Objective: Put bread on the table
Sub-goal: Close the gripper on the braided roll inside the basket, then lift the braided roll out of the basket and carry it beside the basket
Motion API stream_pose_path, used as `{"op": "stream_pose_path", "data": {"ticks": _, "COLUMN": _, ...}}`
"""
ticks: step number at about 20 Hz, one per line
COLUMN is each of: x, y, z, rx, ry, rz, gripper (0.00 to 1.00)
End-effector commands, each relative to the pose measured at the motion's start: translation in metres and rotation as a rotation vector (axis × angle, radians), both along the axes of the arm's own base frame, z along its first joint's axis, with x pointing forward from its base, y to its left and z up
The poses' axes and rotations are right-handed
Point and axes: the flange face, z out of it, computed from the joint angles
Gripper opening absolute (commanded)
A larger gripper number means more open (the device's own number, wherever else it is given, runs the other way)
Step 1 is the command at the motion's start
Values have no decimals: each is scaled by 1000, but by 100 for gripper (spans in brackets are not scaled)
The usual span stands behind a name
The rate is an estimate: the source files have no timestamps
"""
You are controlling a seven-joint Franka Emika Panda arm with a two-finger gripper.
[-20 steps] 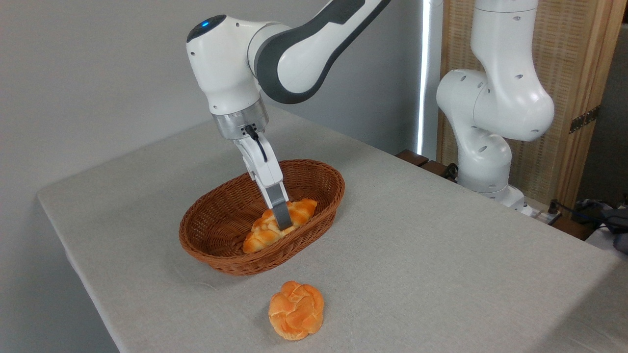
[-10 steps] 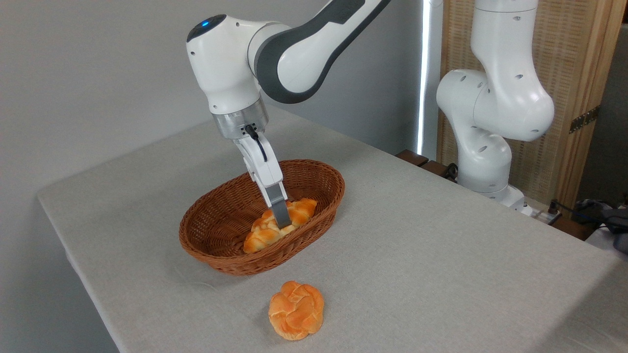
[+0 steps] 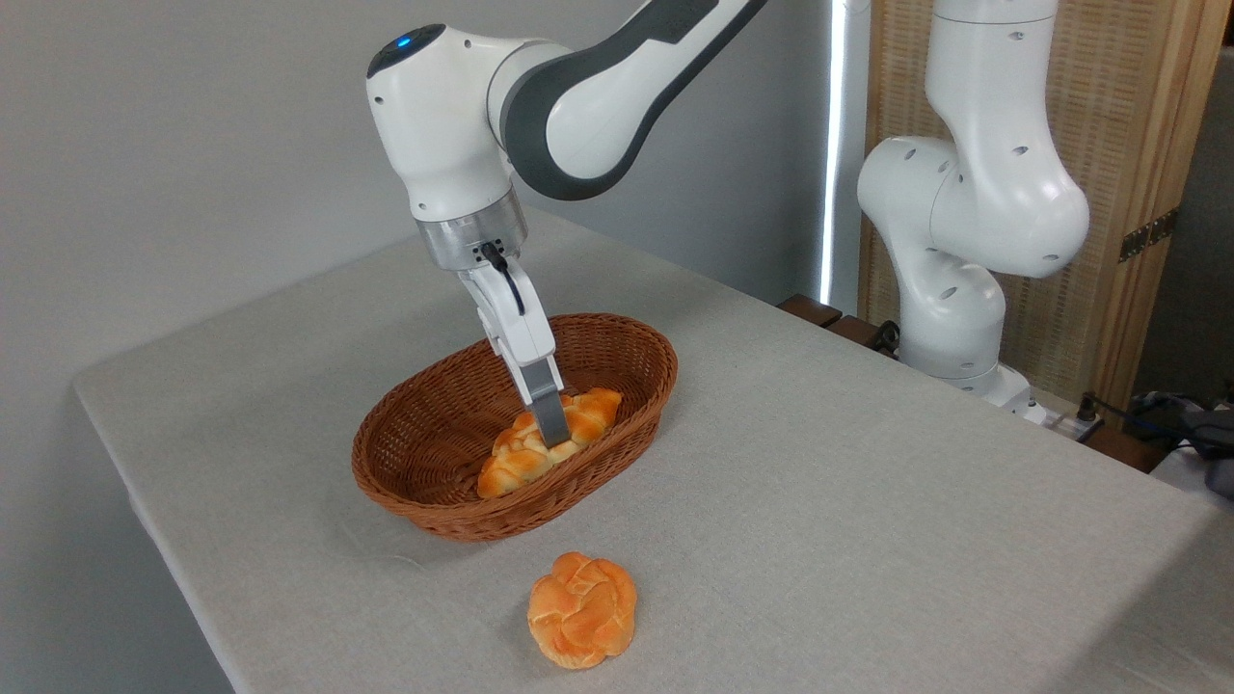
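Gripping the elongated golden-orange braided loaf (image 3: 545, 441) mid-length, I judge, though only one grey finger of the claw (image 3: 554, 439) shows, so I cannot tell if it is clamped on the bread. Loaf sits right under the claw, inside the oval brown wicker basket (image 3: 424, 492), near its right wall. Small round knotted bun (image 3: 582, 609) lies below the claw on the light grey-beige cloth table (image 3: 868, 501), outside the basket. To do this well I'd lift straight up, clear the rim, then carry to bare cloth right of the claw, away from the bun.
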Motion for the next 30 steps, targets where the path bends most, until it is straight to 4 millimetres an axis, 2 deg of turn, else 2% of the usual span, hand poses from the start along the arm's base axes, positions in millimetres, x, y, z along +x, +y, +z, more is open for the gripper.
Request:
{"op": "stream_pose_path", "data": {"ticks": 1, "x": 2, "y": 3, "z": 9, "rx": 0, "ry": -33, "rz": -8, "gripper": 31}}
{"op": "stream_pose_path", "data": {"ticks": 9, "x": 9, "y": 7, "z": 36, "rx": 3, "ry": -31, "rz": 3, "gripper": 30}}
{"op": "stream_pose_path", "data": {"ticks": 15, "x": 18, "y": 35, "z": 64, "rx": 2, "ry": -3, "rz": 14, "gripper": 30}}
{"op": "stream_pose_path", "data": {"ticks": 17, "x": 17, "y": 37, "z": 75, "rx": 0, "ry": -4, "rz": -6, "gripper": 30}}
{"op": "stream_pose_path", "data": {"ticks": 19, "x": 20, "y": 64, "z": 89, "rx": -6, "ry": 7, "rz": -7, "gripper": 30}}
{"op": "stream_pose_path", "data": {"ticks": 21, "x": 18, "y": 81, "z": 103, "rx": -14, "ry": 19, "rz": -48, "gripper": 30}}
{"op": "stream_pose_path", "data": {"ticks": 24, "x": 13, "y": 128, "z": 122, "rx": -47, "ry": 53, "rz": -189, "gripper": 30}}
{"op": "stream_pose_path", "data": {"ticks": 30, "x": 0, "y": 188, "z": 135, "rx": -86, "ry": 88, "rz": -440, "gripper": 31}}
